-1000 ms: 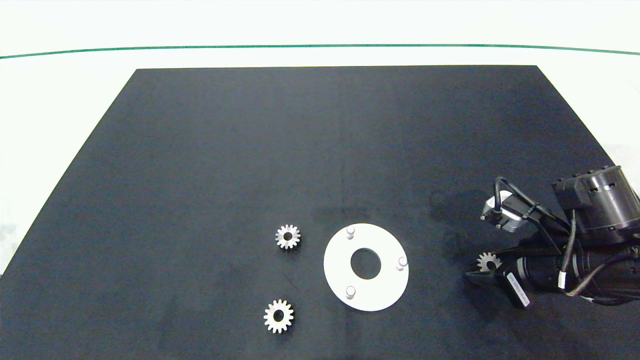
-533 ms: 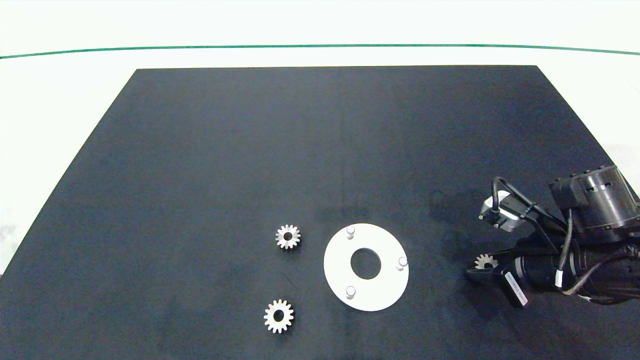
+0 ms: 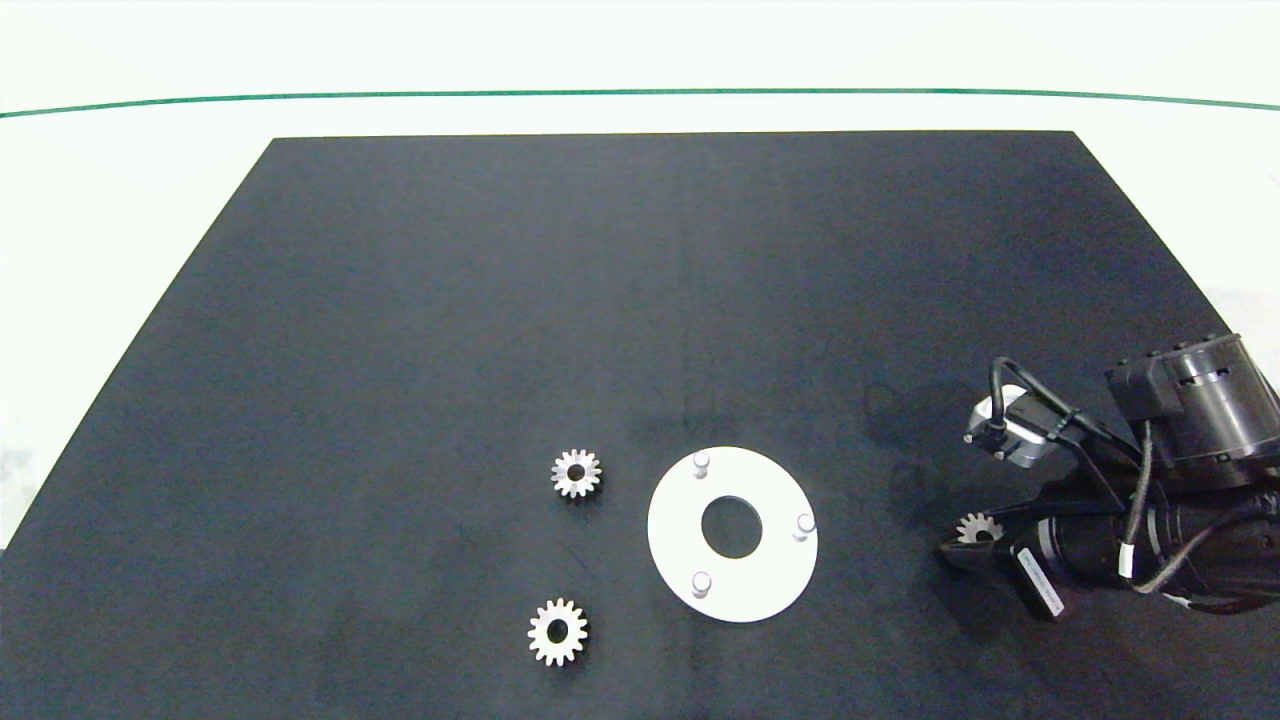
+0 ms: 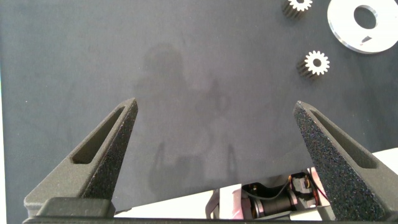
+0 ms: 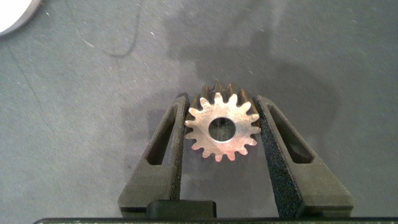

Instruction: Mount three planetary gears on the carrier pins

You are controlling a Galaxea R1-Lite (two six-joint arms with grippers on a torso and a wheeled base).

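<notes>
Three planetary gears show. Two lie loose on the black mat left of the white disc (image 3: 762, 592): one gear (image 3: 576, 473) farther back, one gear (image 3: 557, 631) nearer the front. The disc's three carrier pins (image 3: 701, 462) (image 3: 804, 523) (image 3: 701, 582) stand bare. Right of the disc, my right gripper (image 3: 972, 542) is shut on the third gear (image 3: 978, 527); in the right wrist view the gripper (image 5: 221, 101) has both fingers pressed against the teeth of the gear (image 5: 241, 119). My left gripper (image 4: 214, 106) hangs open over bare mat, away from the gears (image 4: 317, 63) and the disc (image 4: 346, 32).
The black mat (image 3: 640, 300) lies on a white table, with a green line (image 3: 640, 92) along the back. The right arm's motor housing (image 3: 1195, 400) and cables stand over the mat's right edge.
The right arm shifted slightly left and back again, ending a little nearer the front edge, with the gear between its fingers throughout. The loose gears and the disc stayed put.
</notes>
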